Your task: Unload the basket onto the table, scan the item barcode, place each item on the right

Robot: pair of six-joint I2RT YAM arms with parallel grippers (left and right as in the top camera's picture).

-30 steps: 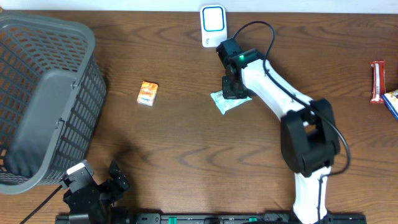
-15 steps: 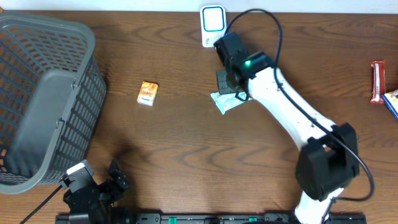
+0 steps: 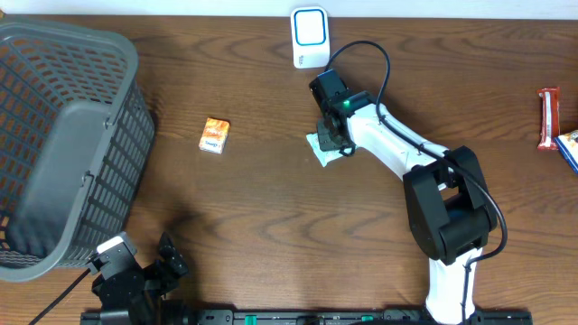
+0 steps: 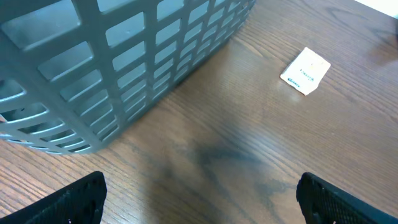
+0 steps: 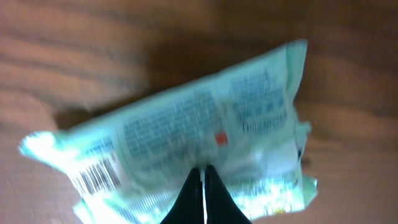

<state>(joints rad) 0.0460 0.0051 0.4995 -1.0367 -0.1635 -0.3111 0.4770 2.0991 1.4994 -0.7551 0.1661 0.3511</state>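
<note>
Near the scanner, on the bench, the packet sits under the right tool. Its jaws are fully closed, tips against the wrapper; whether they pinch any film I cannot tell. The barcode shows near one end, facing the wrist camera. Done well, this step needs a firm hold clear of the barcode, then the barcode turned squarely toward the scanner. The left tool is wide open and empty.
</note>
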